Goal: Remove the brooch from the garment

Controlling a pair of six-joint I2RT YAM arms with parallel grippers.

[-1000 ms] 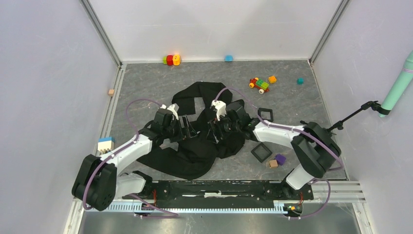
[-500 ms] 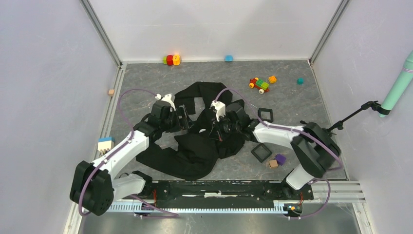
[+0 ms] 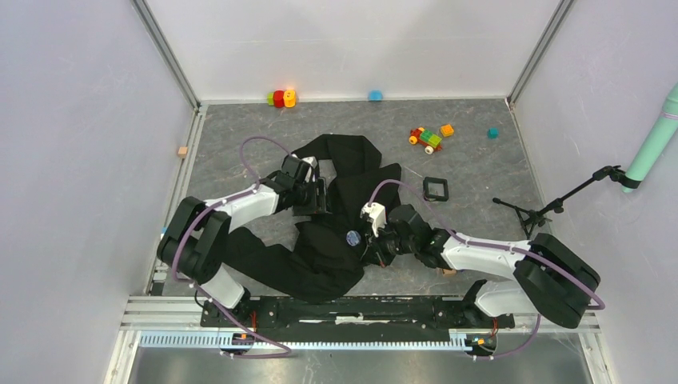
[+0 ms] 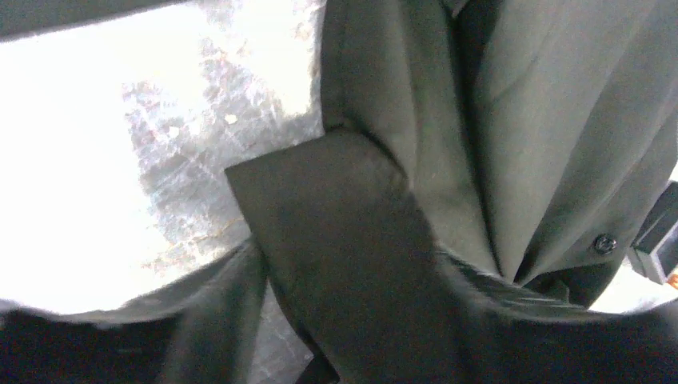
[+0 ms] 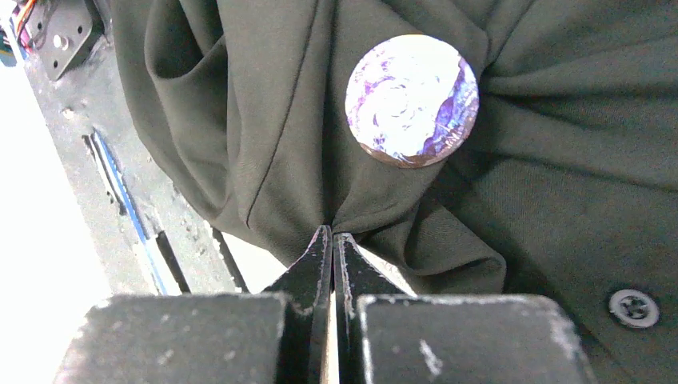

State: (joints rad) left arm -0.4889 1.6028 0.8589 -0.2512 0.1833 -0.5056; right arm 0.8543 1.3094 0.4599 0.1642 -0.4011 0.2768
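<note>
The black garment [image 3: 332, 252] lies crumpled mid-table. The brooch [image 3: 352, 237], a small round pale badge, is pinned to its front; in the right wrist view the brooch [image 5: 412, 100] sits just beyond my fingertips. My right gripper [image 3: 366, 245] [image 5: 332, 237] is shut on a pinched fold of the garment [image 5: 560, 200] directly below the brooch, not on the brooch itself. My left gripper [image 3: 313, 197] hovers low over the garment's upper part, by the collar flap [image 4: 336, 232]. Its fingers show only as dark blur, so their state is unclear.
A black square frame [image 3: 436, 189] lies right of the garment, with a small black tripod stand [image 3: 528, 213] farther right. Coloured toy bricks [image 3: 426, 138], a red and yellow block [image 3: 280, 98] and small cubes sit towards the back wall. A dark button [image 5: 633, 307] shows on the cloth.
My right gripper has shut on the cloth and pulled back towards the near edge, dragging the garment; the brooch now shows. My left gripper has shifted only slightly, still over the garment's upper part.
</note>
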